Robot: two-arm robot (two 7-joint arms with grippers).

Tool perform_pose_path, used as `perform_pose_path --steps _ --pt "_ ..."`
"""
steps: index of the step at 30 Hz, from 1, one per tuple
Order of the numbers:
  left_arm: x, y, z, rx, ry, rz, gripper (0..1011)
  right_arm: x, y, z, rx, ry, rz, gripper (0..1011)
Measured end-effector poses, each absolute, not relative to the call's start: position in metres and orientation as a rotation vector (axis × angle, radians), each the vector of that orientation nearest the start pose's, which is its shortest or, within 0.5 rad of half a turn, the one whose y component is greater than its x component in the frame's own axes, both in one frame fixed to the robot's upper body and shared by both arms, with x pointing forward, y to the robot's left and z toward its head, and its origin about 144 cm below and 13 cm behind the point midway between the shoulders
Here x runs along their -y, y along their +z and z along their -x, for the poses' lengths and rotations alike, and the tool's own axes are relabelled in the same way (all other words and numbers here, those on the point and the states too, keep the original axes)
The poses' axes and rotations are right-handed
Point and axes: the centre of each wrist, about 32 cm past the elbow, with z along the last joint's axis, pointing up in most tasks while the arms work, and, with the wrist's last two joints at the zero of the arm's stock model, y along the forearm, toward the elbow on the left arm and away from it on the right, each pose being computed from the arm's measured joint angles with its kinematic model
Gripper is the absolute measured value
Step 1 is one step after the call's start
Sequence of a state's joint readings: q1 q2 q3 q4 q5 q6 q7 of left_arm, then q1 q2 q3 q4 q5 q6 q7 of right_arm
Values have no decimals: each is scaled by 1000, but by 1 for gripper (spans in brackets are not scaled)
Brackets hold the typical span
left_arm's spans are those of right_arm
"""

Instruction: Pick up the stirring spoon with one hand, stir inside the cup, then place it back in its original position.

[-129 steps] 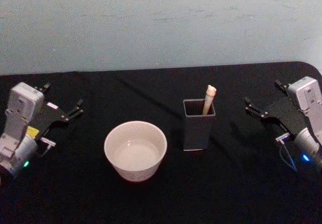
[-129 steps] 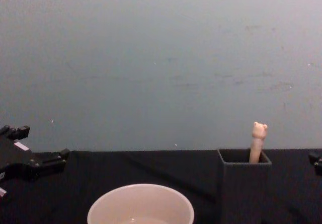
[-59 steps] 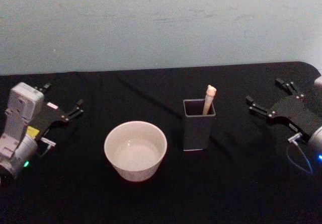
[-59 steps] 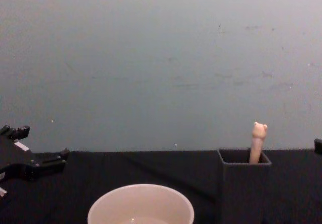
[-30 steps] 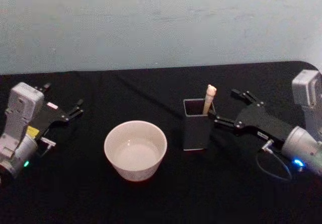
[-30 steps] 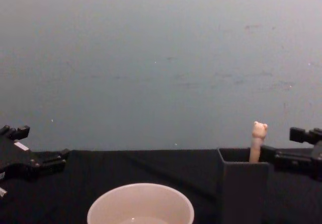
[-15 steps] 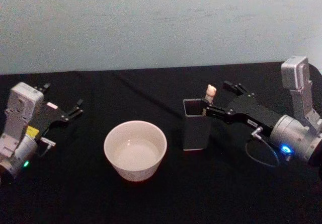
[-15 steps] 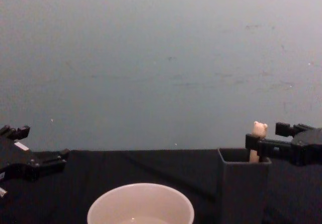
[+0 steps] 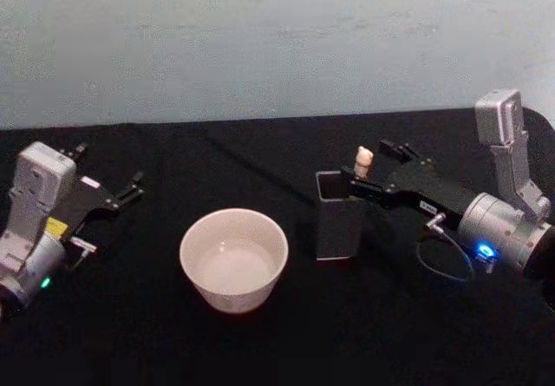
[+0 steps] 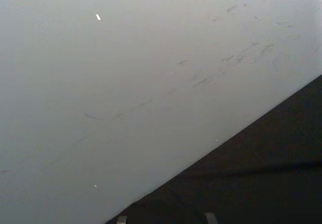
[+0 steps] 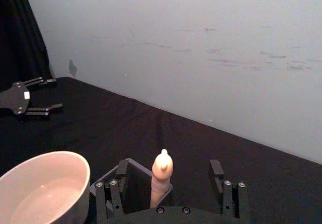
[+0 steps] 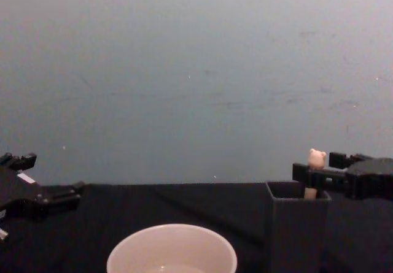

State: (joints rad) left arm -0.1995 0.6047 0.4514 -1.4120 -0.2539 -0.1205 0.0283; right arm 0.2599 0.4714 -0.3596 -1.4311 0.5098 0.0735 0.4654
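The right claw [image 9: 364, 171] set around the stirring spoon [image 9: 362, 159]

The stirring spoon is stood upright in the box holder [image 9: 336, 225], right of the cup [image 9: 233, 260], with its bear head above the rim. The right claw is held wide, one finger on each side of the handle and apart from it. The spoon is judged light, stiff and slim, so a hold just under the bear head is advised. The left claw [image 9: 108, 167] is parked, spread, at the counter's [image 9: 260, 343] left.
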Motion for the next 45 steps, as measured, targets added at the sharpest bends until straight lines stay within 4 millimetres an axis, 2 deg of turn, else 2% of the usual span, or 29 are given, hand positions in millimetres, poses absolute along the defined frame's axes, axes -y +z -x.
perform_pose_path --steps 35,38,40,42,44,45 --pt "-310 1140 -489 285 1248 -304 1001 281 1175 -520 -99 -859 79 1002" --pt "-310 1140 -489 285 1248 -304 1001 281 1175 -520 -99 -859 79 969" --pt "-310 1140 -489 285 1248 -304 1001 281 1175 -520 -99 -859 79 904" --pt "-310 1140 -489 285 1248 -304 1002 281 1175 -520 -98 -859 79 888" --pt "-310 1140 -489 285 1248 -304 1001 281 1175 -520 -98 -859 79 811" --pt "-310 1140 -489 285 1248 -304 1001 281 1175 -520 -98 -859 79 811"
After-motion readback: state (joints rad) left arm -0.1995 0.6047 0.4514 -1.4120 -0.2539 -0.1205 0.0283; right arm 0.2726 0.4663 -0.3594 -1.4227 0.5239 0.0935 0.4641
